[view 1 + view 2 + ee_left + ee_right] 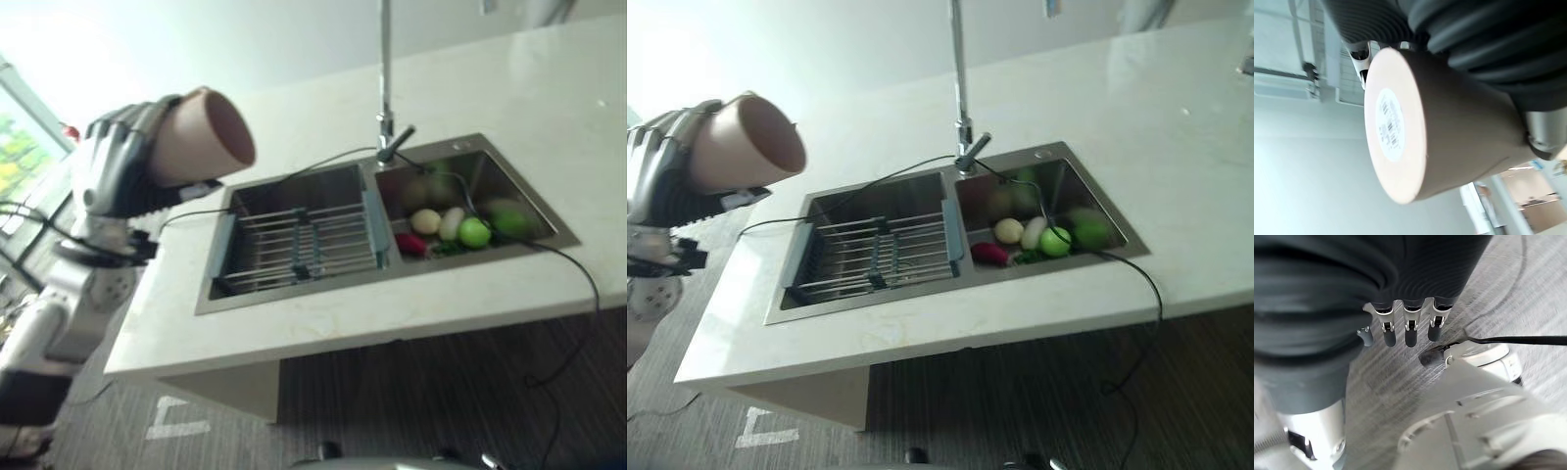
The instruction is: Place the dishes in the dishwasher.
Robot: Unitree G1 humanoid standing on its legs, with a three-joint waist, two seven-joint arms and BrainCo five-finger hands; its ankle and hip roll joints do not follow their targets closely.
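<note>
Pinkish-brown ceramic cup sits gripped in the left hand, fingers curled round its body, raised left of the pale stone counter with its long axis tipped sideways, mouth facing the steel double sink. Right hand hangs over striped floor, fingers relaxed, empty. No dishwasher is visible.

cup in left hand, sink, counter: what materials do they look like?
Cup, held in the left hand: matte pinkish-tan, thick even wall, probably ceramic, possibly plastic. Sink: brushed stainless steel, going by its grey metallic sheen. Counter: pale polished stone or composite, smooth with soft reflections.
</note>
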